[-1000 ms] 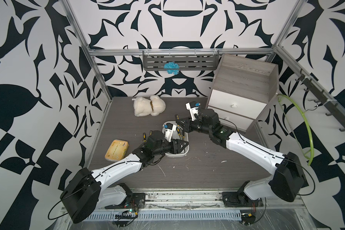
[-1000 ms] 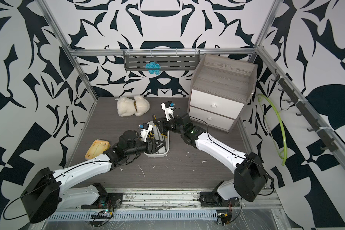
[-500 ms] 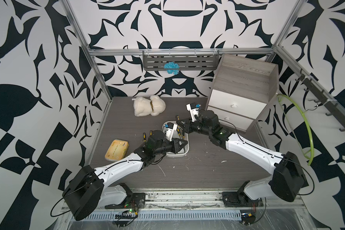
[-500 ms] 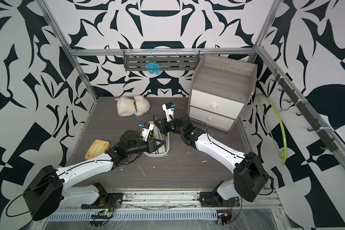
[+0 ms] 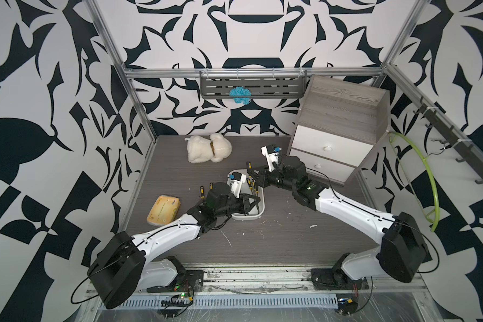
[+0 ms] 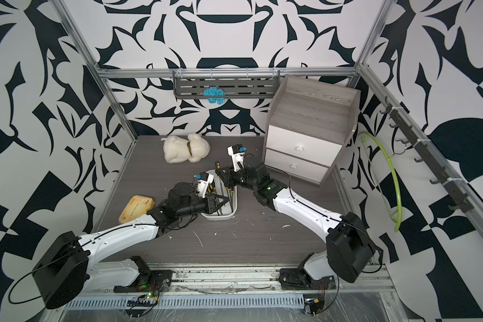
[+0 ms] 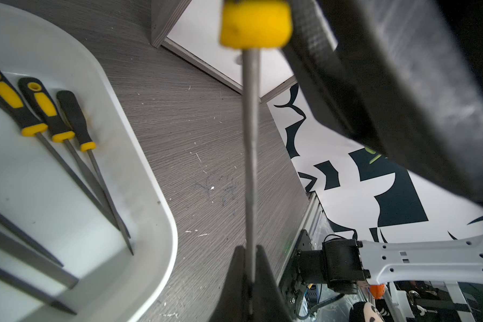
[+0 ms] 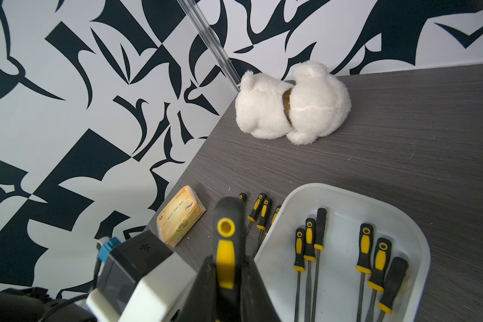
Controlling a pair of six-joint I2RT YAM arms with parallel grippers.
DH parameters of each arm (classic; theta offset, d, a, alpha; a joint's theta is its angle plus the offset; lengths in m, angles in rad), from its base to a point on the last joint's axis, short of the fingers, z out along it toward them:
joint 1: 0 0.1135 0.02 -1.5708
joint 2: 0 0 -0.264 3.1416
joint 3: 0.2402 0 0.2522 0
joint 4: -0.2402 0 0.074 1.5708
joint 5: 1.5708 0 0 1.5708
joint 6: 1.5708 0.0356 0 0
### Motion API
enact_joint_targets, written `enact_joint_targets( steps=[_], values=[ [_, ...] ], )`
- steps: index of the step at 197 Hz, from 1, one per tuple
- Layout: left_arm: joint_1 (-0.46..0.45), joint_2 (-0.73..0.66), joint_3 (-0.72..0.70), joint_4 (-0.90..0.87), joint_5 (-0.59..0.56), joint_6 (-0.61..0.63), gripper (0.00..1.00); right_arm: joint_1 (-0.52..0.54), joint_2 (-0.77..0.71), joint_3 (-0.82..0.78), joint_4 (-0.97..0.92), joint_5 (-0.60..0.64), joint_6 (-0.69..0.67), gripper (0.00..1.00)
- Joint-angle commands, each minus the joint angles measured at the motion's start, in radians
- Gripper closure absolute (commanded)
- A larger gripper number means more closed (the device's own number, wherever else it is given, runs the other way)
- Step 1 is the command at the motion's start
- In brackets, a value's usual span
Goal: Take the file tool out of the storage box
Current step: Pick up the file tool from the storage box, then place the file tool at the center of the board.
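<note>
The white storage box (image 5: 248, 218) (image 6: 219, 218) sits mid-table with several black-and-yellow files (image 8: 307, 242) lying in it. One file tool (image 7: 250, 153) (image 8: 226, 251) is lifted above the box's edge and is gripped at both ends. My left gripper (image 7: 250, 251) (image 5: 258, 199) is shut on its thin metal shaft. My right gripper (image 8: 226, 264) (image 5: 252, 177) has its jaws against the sides of the file's black-and-yellow handle. Both grippers hover over the box in both top views, facing each other.
More files (image 8: 260, 209) lie on the table just left of the box. A yellow tissue pack (image 5: 163, 209) lies at the left, a white plush toy (image 5: 208, 147) at the back. The grey two-drawer cabinet (image 5: 338, 133) stands close behind my right arm.
My left gripper has closed, from open over the box to shut on the file's shaft. The right gripper has stayed on the handle, shifting only slightly.
</note>
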Motion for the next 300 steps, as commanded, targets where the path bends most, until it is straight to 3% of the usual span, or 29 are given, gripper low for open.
enact_joint_targets(
  steps=[1,40,91,109,128,143,151,174,190,204,228,257,300],
  values=[
    [-0.008,-0.038,0.008,0.018,0.008,0.047,1.00,0.005,-0.017,-0.014,0.045,-0.002,0.018,0.74],
    [-0.007,-0.086,0.036,-0.100,-0.028,0.098,1.00,0.004,-0.034,-0.032,0.023,-0.011,0.007,0.68],
    [-0.005,-0.184,0.111,-0.431,-0.212,0.193,1.00,-0.010,-0.048,-0.034,-0.044,-0.017,-0.036,0.66],
    [-0.005,-0.237,0.162,-0.620,-0.325,0.207,1.00,-0.011,-0.041,-0.030,-0.081,-0.023,-0.060,0.66],
    [-0.004,-0.254,0.239,-0.920,-0.556,0.215,1.00,-0.011,-0.042,-0.028,-0.128,-0.007,-0.095,0.66],
    [0.004,-0.262,0.234,-1.045,-0.703,0.182,1.00,-0.011,-0.048,-0.028,-0.160,0.019,-0.124,0.66],
    [0.040,-0.266,0.221,-1.074,-0.701,0.169,1.00,-0.013,-0.051,-0.033,-0.166,0.032,-0.136,0.65],
    [0.202,-0.241,0.196,-1.090,-0.563,0.181,1.00,-0.014,-0.060,-0.040,-0.192,0.063,-0.167,0.65],
    [0.274,-0.170,0.229,-1.171,-0.570,0.195,1.00,-0.015,-0.064,-0.042,-0.208,0.086,-0.185,0.65],
    [0.308,-0.102,0.249,-1.223,-0.622,0.200,1.00,-0.016,-0.064,-0.040,-0.217,0.104,-0.199,0.65],
    [0.334,0.023,0.283,-1.258,-0.587,0.198,1.00,-0.019,-0.066,-0.047,-0.220,0.119,-0.211,0.65],
    [0.361,0.176,0.305,-1.279,-0.636,0.199,1.00,-0.020,-0.058,-0.047,-0.216,0.103,-0.201,0.65],
    [0.432,0.258,0.287,-1.216,-0.602,0.230,1.00,-0.020,-0.053,-0.049,-0.210,0.101,-0.200,0.65]
  ],
)
